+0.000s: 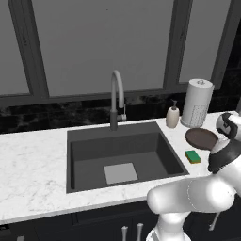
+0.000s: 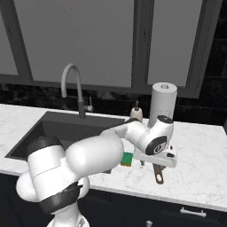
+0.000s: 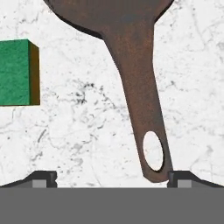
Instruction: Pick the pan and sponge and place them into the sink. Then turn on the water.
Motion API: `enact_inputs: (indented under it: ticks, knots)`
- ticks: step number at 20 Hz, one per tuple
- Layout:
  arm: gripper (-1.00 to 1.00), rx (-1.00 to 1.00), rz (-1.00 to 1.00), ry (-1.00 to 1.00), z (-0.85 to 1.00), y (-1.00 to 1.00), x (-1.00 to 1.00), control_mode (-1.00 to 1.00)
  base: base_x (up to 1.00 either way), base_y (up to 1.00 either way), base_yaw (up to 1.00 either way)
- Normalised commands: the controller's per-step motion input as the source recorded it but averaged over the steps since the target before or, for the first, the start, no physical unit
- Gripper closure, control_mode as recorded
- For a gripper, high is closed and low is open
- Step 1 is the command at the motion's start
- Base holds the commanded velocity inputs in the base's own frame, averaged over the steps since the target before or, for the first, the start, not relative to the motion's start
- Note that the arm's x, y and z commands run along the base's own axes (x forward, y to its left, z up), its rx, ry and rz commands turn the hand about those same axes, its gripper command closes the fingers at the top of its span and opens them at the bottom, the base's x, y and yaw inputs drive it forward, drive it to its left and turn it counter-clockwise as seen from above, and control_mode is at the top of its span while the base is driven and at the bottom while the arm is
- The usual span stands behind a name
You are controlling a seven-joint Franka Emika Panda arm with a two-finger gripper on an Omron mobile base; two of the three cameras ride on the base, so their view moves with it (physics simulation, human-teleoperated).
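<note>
The pan (image 3: 131, 65) is reddish-brown, the sponge (image 3: 17, 72) green on top with a yellow side, the sink (image 1: 122, 155) dark grey with a light grey floor patch, and the bench (image 1: 33, 164) white marble veined in grey.

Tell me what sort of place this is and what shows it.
A rendered home kitchen, most likely. A dark sink is set into a white marble counter under windows, with an arched faucet behind it. A soap dispenser, paper towel roll, pan and sponge sit beside the basin.

Kitchen: marble counter (image 1: 33, 160), sink (image 1: 82, 150), faucet (image 1: 116, 96), probably paper towel roll (image 1: 196, 102).
</note>
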Motion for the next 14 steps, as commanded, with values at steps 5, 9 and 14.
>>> enact_inputs:
  ticks: [5, 9, 14]
  knots:
    - [-1.0, 0.04, 0.0, 0.08, -0.23, -0.25, 0.13, -1.0, 0.0, 0.0, 0.0]
    - [-1.0, 0.0, 0.0, 0.07, -0.33, 0.0, 0.1, -1.0, 0.0, 0.0, 0.0]
    - [-1.0, 0.0, 0.0, 0.02, -0.31, 0.0, 0.04, -1.0, 0.0, 0.0, 0.0]
